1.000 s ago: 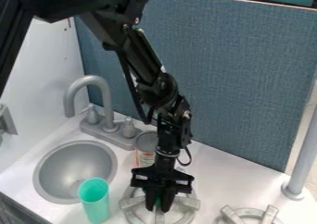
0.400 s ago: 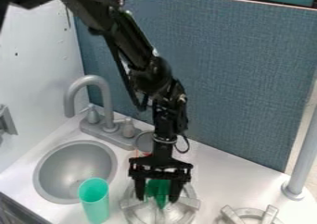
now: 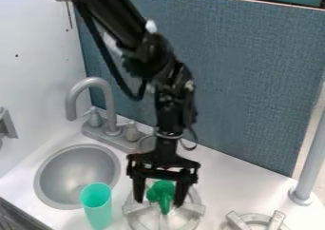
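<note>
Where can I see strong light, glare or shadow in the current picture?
In the camera view, the white counter is brightly lit; the gray sink bowl has soft shading, no hard glare; the black arm is mostly dark, with a few pale highlights; a faint shadow seems to lie left of the teal cup.

Pretty bright scene tbh, light's soft and fairly even. The smooth white countertop [image 3: 234,184] looks really bright, with just a faint shadow beside the translucent mint-green plastic cup [image 3: 97,211]. Mild sheen in the round grey sink basin [image 3: 66,174], no harsh glare on the textured blue panel [image 3: 244,77]. The glossy black robot arm [image 3: 117,22] goes super dark, swallowing detail between small highlights.
</note>
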`<state>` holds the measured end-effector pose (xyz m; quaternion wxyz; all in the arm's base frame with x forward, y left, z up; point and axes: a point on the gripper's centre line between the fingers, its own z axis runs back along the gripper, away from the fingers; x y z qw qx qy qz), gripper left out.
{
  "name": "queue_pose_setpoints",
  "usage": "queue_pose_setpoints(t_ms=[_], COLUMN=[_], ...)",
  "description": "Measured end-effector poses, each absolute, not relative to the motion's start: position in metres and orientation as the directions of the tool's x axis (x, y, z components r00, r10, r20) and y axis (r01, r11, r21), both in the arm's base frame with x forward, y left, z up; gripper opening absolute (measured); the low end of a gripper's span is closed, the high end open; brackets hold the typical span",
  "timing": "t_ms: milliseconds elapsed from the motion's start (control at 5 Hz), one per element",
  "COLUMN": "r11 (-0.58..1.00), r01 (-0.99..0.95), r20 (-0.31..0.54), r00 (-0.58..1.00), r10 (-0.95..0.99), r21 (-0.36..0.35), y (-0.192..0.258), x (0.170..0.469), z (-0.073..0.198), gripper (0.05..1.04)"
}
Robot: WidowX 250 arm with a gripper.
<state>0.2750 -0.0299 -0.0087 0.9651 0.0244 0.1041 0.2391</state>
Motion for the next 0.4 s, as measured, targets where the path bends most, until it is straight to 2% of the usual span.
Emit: queue_pose_setpoints(t_ms=[200, 400], r11=[0.945, 0.967], r01=[-0.313, -0.242], r20=[-0.138, -0.106], r00=[0.936, 0.963], r10=[0.325, 0.249], r21=[0.099, 0.076], y=[-0.068, -0.079], x=[0.245, 0.222], z=[0.021, 0.038], gripper=[1.001, 1.001])
